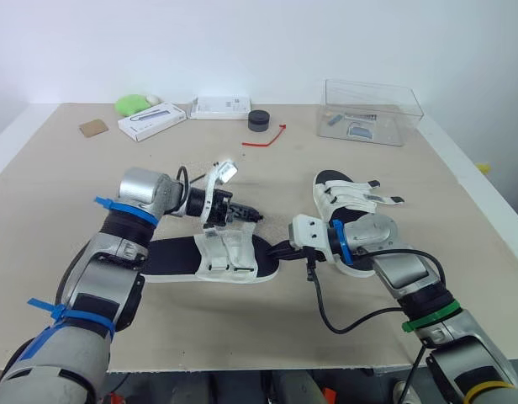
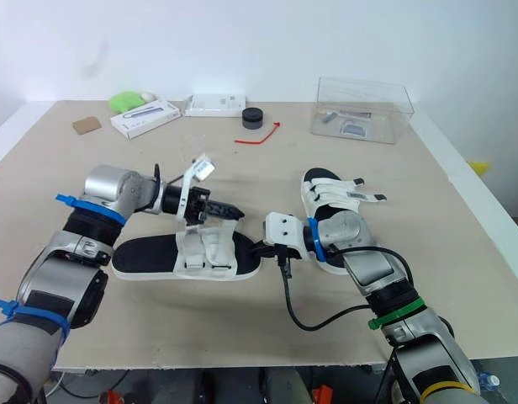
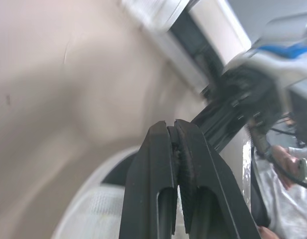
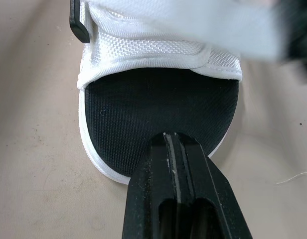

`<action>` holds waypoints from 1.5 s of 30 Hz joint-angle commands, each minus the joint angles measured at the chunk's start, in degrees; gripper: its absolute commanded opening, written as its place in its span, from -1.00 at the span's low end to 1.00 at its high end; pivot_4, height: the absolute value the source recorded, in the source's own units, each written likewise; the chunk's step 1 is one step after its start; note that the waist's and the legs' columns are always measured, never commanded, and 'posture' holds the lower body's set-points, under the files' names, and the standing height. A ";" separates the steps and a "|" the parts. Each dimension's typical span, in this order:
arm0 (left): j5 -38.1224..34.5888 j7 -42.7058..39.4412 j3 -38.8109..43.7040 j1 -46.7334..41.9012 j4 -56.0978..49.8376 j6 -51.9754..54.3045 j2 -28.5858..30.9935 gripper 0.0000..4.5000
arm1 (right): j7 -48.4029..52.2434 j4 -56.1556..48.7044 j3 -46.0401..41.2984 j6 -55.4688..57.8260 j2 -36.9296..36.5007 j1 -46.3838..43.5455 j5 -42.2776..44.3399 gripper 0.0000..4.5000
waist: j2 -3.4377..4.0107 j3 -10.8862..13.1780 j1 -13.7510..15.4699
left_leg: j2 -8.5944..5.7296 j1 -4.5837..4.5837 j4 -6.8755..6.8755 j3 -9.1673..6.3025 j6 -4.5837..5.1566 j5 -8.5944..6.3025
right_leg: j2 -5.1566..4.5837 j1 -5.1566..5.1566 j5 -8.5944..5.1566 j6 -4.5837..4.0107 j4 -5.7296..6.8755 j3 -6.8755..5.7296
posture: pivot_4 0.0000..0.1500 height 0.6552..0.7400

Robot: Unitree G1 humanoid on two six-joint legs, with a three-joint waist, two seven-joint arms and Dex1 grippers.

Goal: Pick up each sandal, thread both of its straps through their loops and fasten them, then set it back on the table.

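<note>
**Beige table, white wall, both pincers pressed shut at the near sandal**

Beige table (image 1: 57,194) runs wide under a white wall, and the action is at the near middle. The near sandal (image 1: 171,257) lies flat, sideways to the robot, with its white straps (image 1: 224,251) humped over the black footbed. The left gripper (image 1: 249,216) hovers just above those straps, fingers pressed together on the end of one. The right gripper (image 1: 280,250) comes in from the other side, fingers likewise pressed together, tips at the toe edge of the sole. The second sandal (image 1: 343,198) sits just beyond the right forearm, black strap ends poking outward. Whether they're fastened, I can't tell.

My read is that this is the fastening stage on the near sandal. To do it well, the right gripper should pin the toe so the sole doesn't skate. The left one then draws the strap it holds across low and straight, and presses it down. One strap at a time.

Room? Plenty. Bare table lies left of the sandal and ahead of it. The red cord (image 1: 267,139), black puck (image 1: 258,120) and clear box (image 1: 372,112) are well apart at the far side. The tight spots are the second sandal beside the right arm and the table's near edge close to the sole, so pull away from that edge.
</note>
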 commanded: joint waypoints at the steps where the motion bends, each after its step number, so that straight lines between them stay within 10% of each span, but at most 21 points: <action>1: -3.22 0.34 4.59 0.79 -8.77 -0.60 0.83 -0.97 | 0.22 0.70 0.46 0.57 -1.27 0.77 -1.75 -1.00 | 0.00 0.00 0.03 | 0.00 0.00 0.00 0.00 0.00 0.00 | -0.01 0.01 0.00 -0.01 0.00 0.01 | 1.00 1.00; 17: -2.53 1.71 5.80 17.10 -43.66 -21.95 7.07 -0.97 | 0.80 1.88 0.99 -0.11 -0.80 0.16 -1.97 -1.00 | 0.01 0.00 0.18 | 0.01 0.05 0.00 0.01 -0.10 0.06 | -0.05 0.03 0.05 -0.05 0.02 0.12 | 1.00 1.00; 35: -19.00 -1.31 4.57 27.89 -56.74 -9.30 14.55 -0.97 | 1.79 3.16 1.23 -1.08 -0.55 -0.59 -2.34 -1.00 | 0.00 0.00 0.18 | 0.04 0.11 0.00 0.01 -0.09 0.06 | 0.01 0.08 -0.01 0.06 0.00 0.08 | 1.00 1.00; 45: -26.95 0.12 6.10 29.12 -60.49 -3.63 19.07 0.60 | 2.29 3.54 1.28 -1.61 -0.85 -0.55 -2.43 -1.00 | 0.01 0.00 0.19 | 0.04 0.13 0.00 0.00 -0.09 0.06 | 0.01 0.08 -0.03 0.05 0.01 0.06 | 1.00 1.00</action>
